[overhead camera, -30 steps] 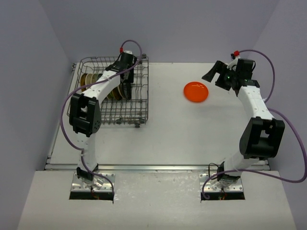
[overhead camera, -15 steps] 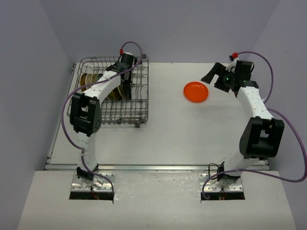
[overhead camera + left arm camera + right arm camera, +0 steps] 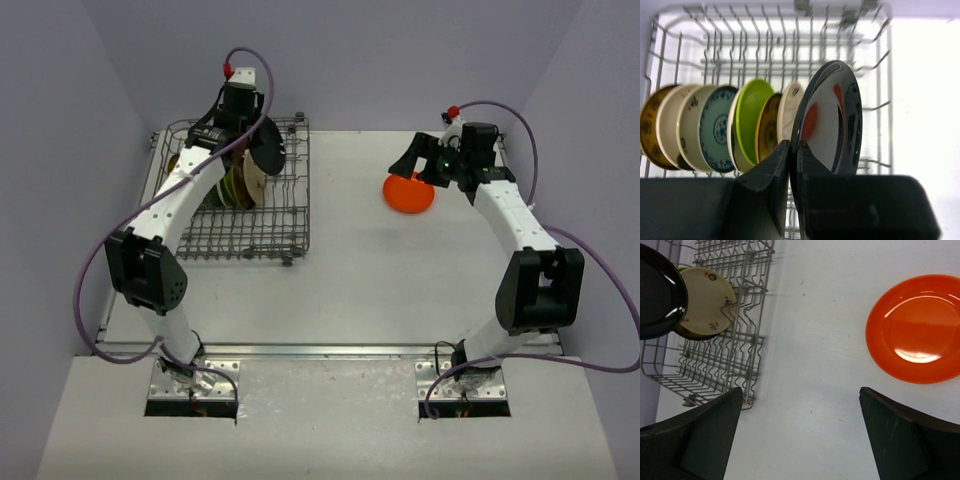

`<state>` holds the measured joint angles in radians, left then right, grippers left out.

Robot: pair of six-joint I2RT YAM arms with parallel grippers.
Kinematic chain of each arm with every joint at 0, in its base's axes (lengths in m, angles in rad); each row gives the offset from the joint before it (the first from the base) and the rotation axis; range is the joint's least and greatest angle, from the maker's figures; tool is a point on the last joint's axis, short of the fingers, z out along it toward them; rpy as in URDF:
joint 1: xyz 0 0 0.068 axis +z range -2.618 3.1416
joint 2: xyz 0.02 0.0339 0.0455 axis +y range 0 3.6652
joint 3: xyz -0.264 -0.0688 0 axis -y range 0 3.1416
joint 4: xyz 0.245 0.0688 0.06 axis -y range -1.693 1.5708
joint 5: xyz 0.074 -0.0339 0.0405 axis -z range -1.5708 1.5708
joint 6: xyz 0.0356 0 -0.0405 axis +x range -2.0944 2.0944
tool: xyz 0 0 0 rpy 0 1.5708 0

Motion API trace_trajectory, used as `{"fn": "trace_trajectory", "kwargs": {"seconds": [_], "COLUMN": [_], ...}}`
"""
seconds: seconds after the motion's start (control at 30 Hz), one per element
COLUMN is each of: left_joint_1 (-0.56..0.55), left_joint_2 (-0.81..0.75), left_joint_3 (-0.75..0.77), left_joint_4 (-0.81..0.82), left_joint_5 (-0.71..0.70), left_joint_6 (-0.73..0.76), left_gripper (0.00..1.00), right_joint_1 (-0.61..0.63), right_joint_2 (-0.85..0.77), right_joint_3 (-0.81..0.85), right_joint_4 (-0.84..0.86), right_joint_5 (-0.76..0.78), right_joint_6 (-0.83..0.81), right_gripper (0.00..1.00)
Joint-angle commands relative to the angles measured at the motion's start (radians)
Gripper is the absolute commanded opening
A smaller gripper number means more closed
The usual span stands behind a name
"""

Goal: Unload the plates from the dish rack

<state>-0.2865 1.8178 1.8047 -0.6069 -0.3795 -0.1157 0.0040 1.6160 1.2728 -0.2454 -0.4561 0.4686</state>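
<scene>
My left gripper point(image 3: 794, 150) is shut on the rim of a glossy black plate point(image 3: 832, 120), held tilted above the row in the dish rack point(image 3: 880, 107). Several plates stand in the rack beside it: teal-patterned point(image 3: 717, 130), lime green point(image 3: 752, 117), yellow-brown point(image 3: 770, 127) and beige point(image 3: 789, 105). In the top view the left gripper point(image 3: 250, 150) holds the black plate point(image 3: 268, 150) over the rack point(image 3: 270, 235). My right gripper point(image 3: 801, 395) is open and empty above the table, next to an orange plate point(image 3: 917, 327) lying flat. The top view shows the right gripper point(image 3: 412, 165) just above that plate point(image 3: 410, 193).
The rack fills the table's far left corner, close to the left wall. In the right wrist view the rack point(image 3: 747, 290) holds a beige plate with red marks point(image 3: 707, 300), and the black plate point(image 3: 660, 290) shows at top left. White table point(image 3: 350, 270) lies between rack and orange plate.
</scene>
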Motion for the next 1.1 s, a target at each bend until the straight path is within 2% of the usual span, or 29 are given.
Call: {"fn": "trace_trajectory", "kwargs": {"seconds": [0.0,0.1,0.2,0.3,0.47,0.8,1.03,1.07], "left_joint_1": [0.029,0.041,0.044,0.044,0.043,0.041,0.043,0.043], "left_joint_2": [-0.161,-0.198,-0.204,-0.196,-0.183,-0.190,-0.185,-0.184], "left_joint_3": [-0.048,-0.145,-0.204,-0.227,-0.240,-0.276,-0.277,-0.277], "left_joint_4": [0.132,0.183,0.223,0.255,0.270,0.292,0.302,0.303], "left_joint_5": [0.301,0.573,0.803,0.974,1.084,1.138,1.134,1.136], "left_joint_6": [-0.038,-0.064,-0.089,-0.113,-0.130,-0.128,-0.130,-0.133], "left_gripper": [0.00,0.00,0.00,0.00,0.00,0.00,0.00,0.00], "right_joint_1": [0.027,0.031,0.037,0.055,0.118,0.199,0.247,0.251], "right_joint_2": [-0.062,-0.093,-0.095,-0.077,-0.049,0.044,0.062,0.065], "right_joint_3": [0.003,-0.043,-0.061,-0.048,-0.018,0.063,0.072,0.072], "right_joint_4": [0.141,0.272,0.359,0.393,0.378,0.300,0.209,0.201], "right_joint_5": [-0.137,-0.262,-0.381,-0.455,-0.457,-0.428,-0.421,-0.422], "right_joint_6": [-0.006,0.050,0.118,0.174,0.174,0.133,0.034,0.028], "right_gripper": [0.94,0.83,0.76,0.72,0.67,0.60,0.34,0.25]}}
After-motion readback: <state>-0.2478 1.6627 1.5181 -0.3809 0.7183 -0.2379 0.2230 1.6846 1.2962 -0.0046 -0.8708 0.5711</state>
